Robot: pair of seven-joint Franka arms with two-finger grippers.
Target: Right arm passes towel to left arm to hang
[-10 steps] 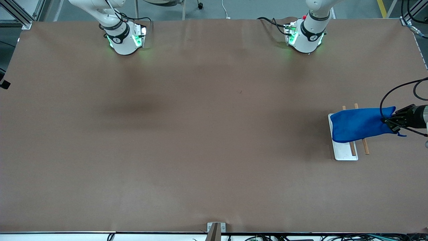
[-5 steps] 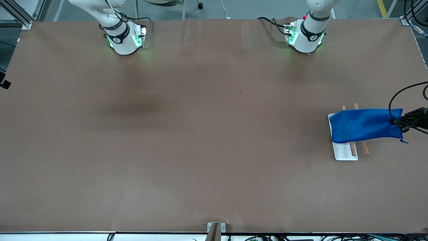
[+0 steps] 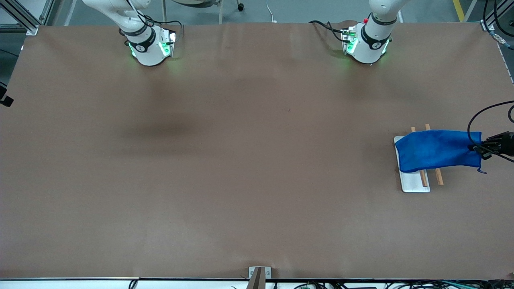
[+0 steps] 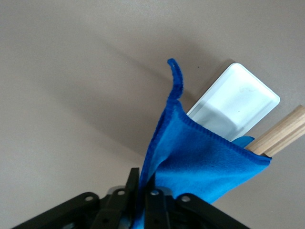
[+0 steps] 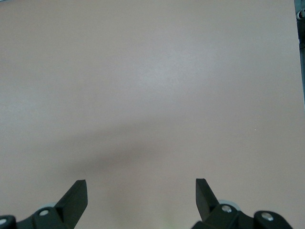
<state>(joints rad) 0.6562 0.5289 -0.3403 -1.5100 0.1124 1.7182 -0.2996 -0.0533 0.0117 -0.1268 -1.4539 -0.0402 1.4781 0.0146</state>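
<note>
left gripper (image 4: pixel 142 200) pinching towel (image 3: pixel 437 150) edge, draped over wooden rack (image 3: pixel 438 176) | release gently, retreat straight | right gripper (image 5: pixel 141 198) wide, waiting

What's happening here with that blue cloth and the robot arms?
The left gripper is pinching one end of the blue towel, which is draped over a small wooden rack on a white base near the left arm's end of the table. The right gripper is open and empty over bare table; that arm is waiting.
</note>
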